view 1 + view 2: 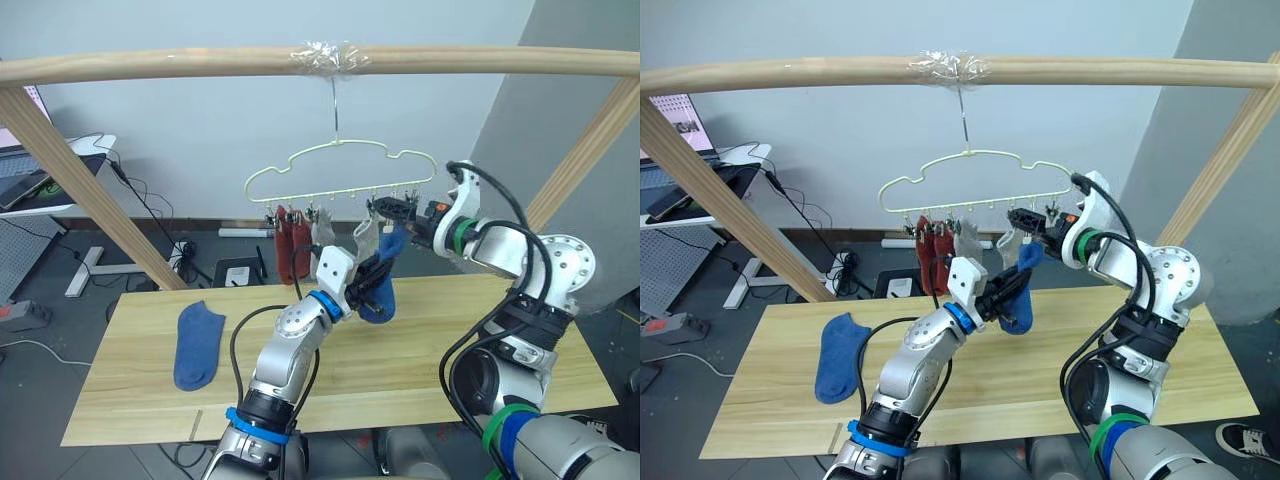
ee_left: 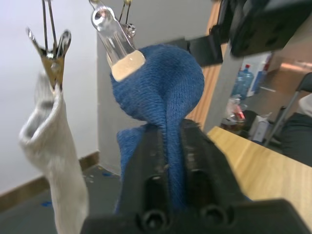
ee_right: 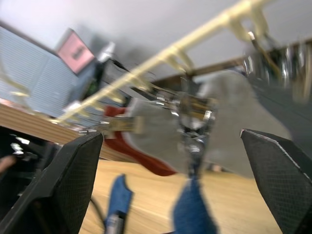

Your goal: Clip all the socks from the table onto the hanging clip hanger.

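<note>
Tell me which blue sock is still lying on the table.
The blue sock flat on the table toward its left end. The other blue sock is off the table, pinched in the left gripper under the clip hanger.

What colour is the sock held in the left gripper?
Blue; the sock in the left gripper shows best in the left wrist view.
</note>
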Controlling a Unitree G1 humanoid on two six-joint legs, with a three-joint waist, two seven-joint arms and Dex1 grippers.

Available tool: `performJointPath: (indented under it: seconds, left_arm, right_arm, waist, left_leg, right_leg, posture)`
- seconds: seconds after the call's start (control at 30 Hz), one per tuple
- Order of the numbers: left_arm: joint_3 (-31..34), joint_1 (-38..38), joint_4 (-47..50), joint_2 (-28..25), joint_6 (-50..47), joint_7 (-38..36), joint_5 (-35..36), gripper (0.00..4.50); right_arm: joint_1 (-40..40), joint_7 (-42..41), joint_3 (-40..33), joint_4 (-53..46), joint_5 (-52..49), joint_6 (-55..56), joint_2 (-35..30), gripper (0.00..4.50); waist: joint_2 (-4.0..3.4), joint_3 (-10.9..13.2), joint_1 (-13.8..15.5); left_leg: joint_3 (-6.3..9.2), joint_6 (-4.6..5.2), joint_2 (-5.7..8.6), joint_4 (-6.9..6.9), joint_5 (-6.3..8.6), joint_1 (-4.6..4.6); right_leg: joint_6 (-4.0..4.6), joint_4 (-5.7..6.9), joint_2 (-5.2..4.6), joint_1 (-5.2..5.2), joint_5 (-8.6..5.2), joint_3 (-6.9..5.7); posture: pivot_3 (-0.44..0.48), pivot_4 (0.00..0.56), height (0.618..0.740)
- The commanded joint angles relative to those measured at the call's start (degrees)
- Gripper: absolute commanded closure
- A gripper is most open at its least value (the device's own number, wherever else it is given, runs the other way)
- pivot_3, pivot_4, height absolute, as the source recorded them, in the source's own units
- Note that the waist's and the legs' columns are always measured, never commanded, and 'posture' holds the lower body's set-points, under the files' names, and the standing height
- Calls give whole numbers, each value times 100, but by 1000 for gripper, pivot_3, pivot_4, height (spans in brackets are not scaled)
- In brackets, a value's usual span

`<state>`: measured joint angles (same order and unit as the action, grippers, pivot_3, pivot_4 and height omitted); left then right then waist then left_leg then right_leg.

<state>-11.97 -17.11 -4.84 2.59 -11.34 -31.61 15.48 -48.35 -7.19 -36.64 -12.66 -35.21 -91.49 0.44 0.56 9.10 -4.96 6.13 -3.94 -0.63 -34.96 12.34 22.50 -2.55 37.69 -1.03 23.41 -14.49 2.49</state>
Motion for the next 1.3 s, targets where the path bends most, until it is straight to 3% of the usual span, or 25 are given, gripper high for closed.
performJointPath:
  seconds: [0.03,0.2,0.33,0.5,0.7,0.8,0.87,1.0,1.13,1.3]
  left_arm:
    - [-14,-159,157,105,-460,-217,381,2723]
    - [80,-124,82,-26,-930,-377,613,1189]
    - [98,117,220,-432,-1030,-573,534,9]
    - [322,370,772,-1040,-1278,-631,582,9]
    - [420,601,1619,-1793,-1397,-222,104,9]
    - [479,726,2013,-2002,-1417,-73,-8,0]
    - [561,824,2220,-2096,-1359,-52,2,0]
    - [855,889,2514,-2108,-1249,-111,303,0]
    - [991,889,2928,-2080,-1221,-194,610,0]
    - [1038,929,3306,-2127,-1240,-198,832,0]
  right_arm:
    - [329,-285,-248,-895,-678,-101,-114,0]
    - [1111,-265,-150,-1698,-687,217,-215,0]
    - [2141,-334,882,-1994,-126,1375,-696,0]
    - [3110,-354,2013,-1876,763,3049,-984,0]
    - [3563,-211,3049,-1422,1901,4883,-1146,0]
    - [3636,-248,3309,-1246,2165,5407,-1190,549]
    - [3625,-220,3394,-1132,2282,5612,-1176,1228]
    - [3482,-191,3469,-930,2403,5949,-1100,1228]
    - [3213,-102,3528,-634,2572,6263,-1013,2113]
    - [2840,140,3546,-220,2754,6580,-809,2113]
  waist:
    - [-1,-1,-1]
    - [-4,-4,-43]
    - [-9,-7,-139]
    - [-9,-7,-304]
    - [-9,-7,-299]
    - [-6,-5,-255]
    - [-5,-4,-211]
    - [-5,-4,-97]
    - [-1,-2,-14]
    - [-1,-2,24]
  left_leg:
    - [1,0,0,0,0,2]
    - [-2,0,0,0,0,6]
    - [-3,0,0,0,0,3]
    - [-7,0,0,0,0,-1]
    - [-8,-1,-1,0,0,-11]
    - [-9,-2,0,-1,0,-7]
    - [-7,-2,0,0,0,-5]
    - [-6,-2,-1,1,0,-8]
    - [-8,-2,-1,-1,0,-8]
    - [-6,-2,-1,0,0,-8]
  right_leg:
    - [0,-2,0,1,0,-2]
    - [-4,-4,0,3,-3,-2]
    - [-4,-2,0,4,-3,-1]
    - [-5,2,0,5,-3,4]
    - [-5,11,0,3,-3,7]
    - [-5,4,-2,2,-2,8]
    - [-5,3,-2,3,-2,7]
    - [-5,6,-2,3,-3,6]
    - [-4,7,-3,2,-2,8]
    - [-4,7,-2,2,-2,6]
  posture:
    - [-123,105,740]
    - [-145,101,740]
    - [-150,101,740]
    - [-120,102,740]
    - [-76,103,740]
    - [-60,104,740]
    - [-51,105,740]
    - [-42,107,740]
    - [-32,108,740]
    - [-24,109,740]
